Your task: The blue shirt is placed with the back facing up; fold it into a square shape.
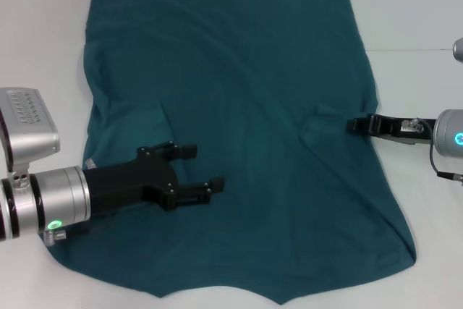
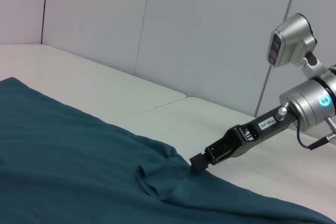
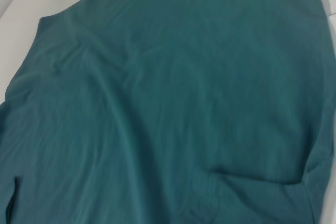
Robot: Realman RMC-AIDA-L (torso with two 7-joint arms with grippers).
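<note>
The blue shirt (image 1: 239,106) lies spread on the white table, plain side up, and also fills the right wrist view (image 3: 173,93). My left gripper (image 1: 200,168) is open over the shirt's near left part, with nothing between its fingers. My right gripper (image 1: 352,124) is at the shirt's right edge, still closing on the cloth there. In the left wrist view, the right gripper (image 2: 198,161) is at the edge beside a small raised fold (image 2: 157,182). Creases run inward from both sides of the shirt.
The white table (image 1: 419,5) surrounds the shirt, with bare strips at left and right. A seam in the table (image 1: 412,50) runs off to the right. Pale wall panels (image 2: 210,35) stand behind the table in the left wrist view.
</note>
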